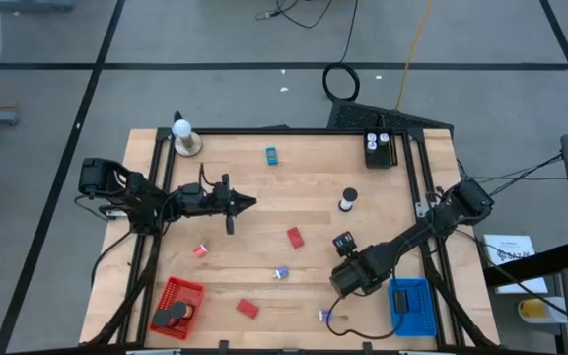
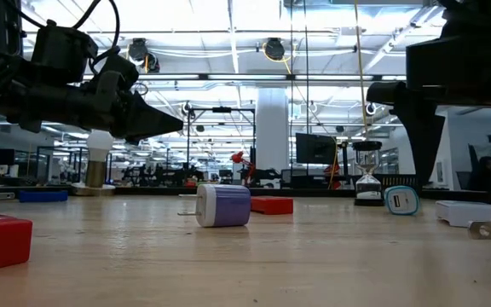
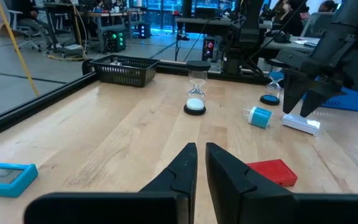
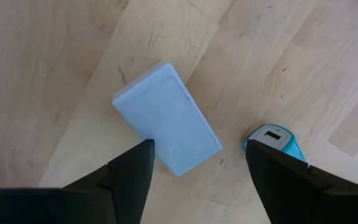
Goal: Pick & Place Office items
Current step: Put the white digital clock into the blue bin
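Right end effector (image 4: 197, 163) hangs wide open, empty, over a white block (image 4: 166, 118). A teal charger (image 4: 275, 142) lies at the block's four o'clock. Left end effector (image 3: 201, 163) is shut, empty.

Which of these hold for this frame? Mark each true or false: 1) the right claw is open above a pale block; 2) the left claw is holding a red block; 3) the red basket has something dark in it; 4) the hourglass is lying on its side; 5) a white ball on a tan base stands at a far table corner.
1) True: the right claw is open, with the pale block below it.
2) False: the left claw is shut and empty; the red block lies on the table.
3) True: the red basket holds a dark item.
4) False: the hourglass stands upright.
5) True: the white ball.
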You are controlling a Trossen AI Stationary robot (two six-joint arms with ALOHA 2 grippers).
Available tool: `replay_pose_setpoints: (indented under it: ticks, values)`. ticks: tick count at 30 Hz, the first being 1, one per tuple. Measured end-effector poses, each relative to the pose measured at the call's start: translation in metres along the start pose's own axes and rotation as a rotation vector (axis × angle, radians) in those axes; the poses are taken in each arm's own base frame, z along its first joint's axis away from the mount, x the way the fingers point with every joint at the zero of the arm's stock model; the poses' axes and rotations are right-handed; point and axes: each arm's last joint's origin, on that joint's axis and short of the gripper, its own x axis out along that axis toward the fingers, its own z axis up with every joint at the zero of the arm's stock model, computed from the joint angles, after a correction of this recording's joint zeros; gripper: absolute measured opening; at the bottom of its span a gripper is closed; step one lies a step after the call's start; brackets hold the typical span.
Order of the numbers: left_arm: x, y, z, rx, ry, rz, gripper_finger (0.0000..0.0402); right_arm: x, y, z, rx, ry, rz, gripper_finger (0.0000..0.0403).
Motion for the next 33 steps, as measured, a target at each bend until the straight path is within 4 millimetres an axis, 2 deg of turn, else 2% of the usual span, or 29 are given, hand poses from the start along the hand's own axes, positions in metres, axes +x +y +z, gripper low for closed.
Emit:
replay_pose_setpoints:
  ticks: [8,15,19,26,33]
  values:
    - [0.000,0.000,0.000,0.000,0.000,0.000,0.0042,0.000,0.000,0.002,0.011,-0.018,-0.003,0.0247]
    - [0.000,0.000,0.000,0.000,0.000,0.000,0.0042,-0.011,-0.002,0.011,0.016,-0.051,-0.033,0.0258]
    - [0.000,0.000,0.000,0.000,0.000,0.000,0.0042,-0.011,-0.001,0.012,0.028,-0.059,-0.025,0.0265]
    - [0.000,0.000,0.000,-0.005,-0.001,0.000,0.0042,0.002,-0.006,0.017,0.061,-0.107,0.058,0.0264]
    - [0.000,0.000,0.000,-0.005,-0.001,0.000,0.0042,0.013,-0.010,0.011,0.072,-0.077,0.078,0.0249]
